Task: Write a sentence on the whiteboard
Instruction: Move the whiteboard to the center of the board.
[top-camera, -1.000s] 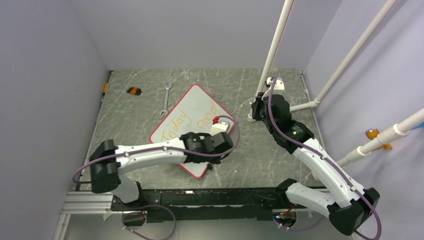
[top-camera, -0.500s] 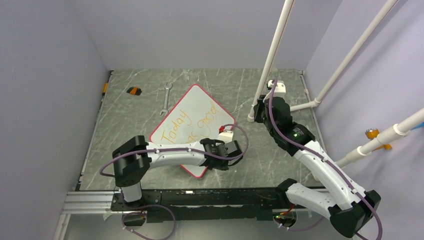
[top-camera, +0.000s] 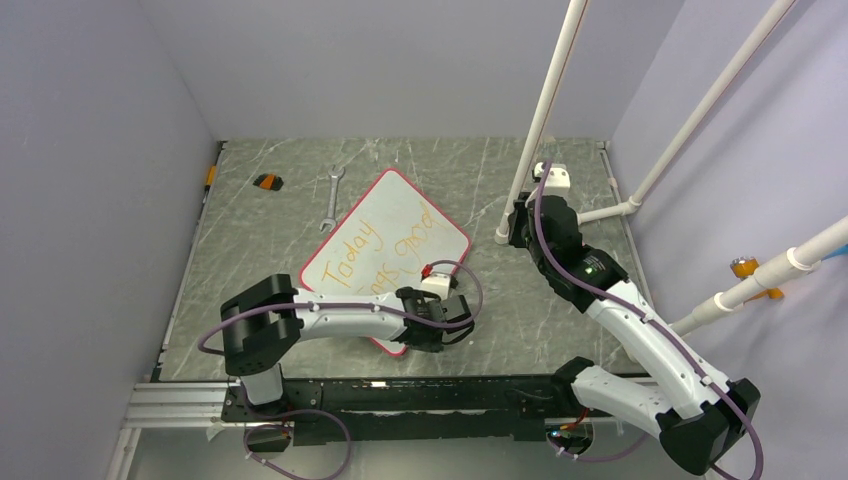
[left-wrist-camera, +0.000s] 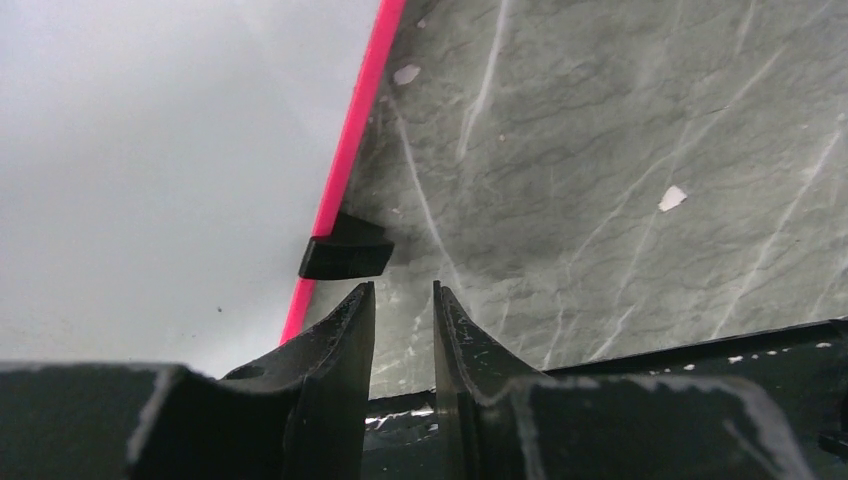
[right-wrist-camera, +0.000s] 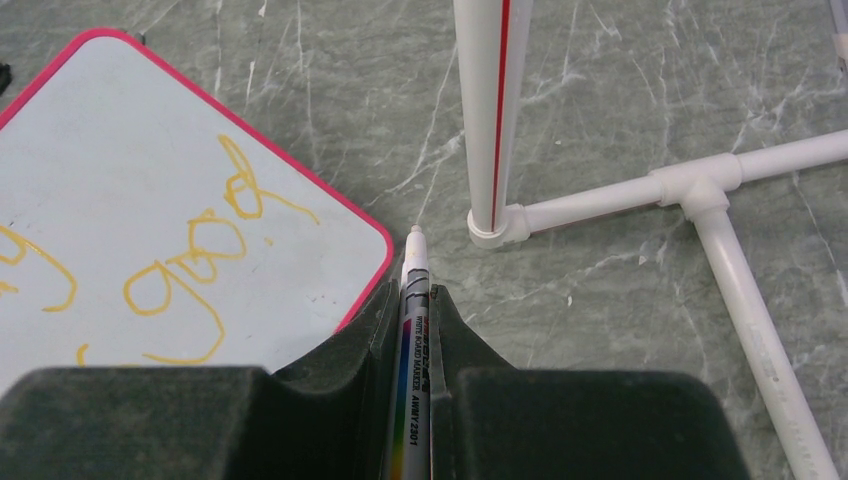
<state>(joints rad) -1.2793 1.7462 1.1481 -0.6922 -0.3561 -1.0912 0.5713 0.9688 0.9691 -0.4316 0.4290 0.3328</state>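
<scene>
The grey marbled worktop carries a white pipe frame at the right. The whiteboard lies flat at mid-worktop, turned cornerwise. On it is the orange sentence, with "Today" and "good" legible. The left gripper sits low at the board's near-right edge, its jaws slightly apart and empty. The right gripper is clamped on a whiteboard marker, whose tip is just off the board's right corner. A wrench lies beyond the board. A black clip sits on the pink frame.

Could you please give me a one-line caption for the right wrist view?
Right gripper holds a marker beside the corner of the whiteboard, near its orange writing.
</scene>
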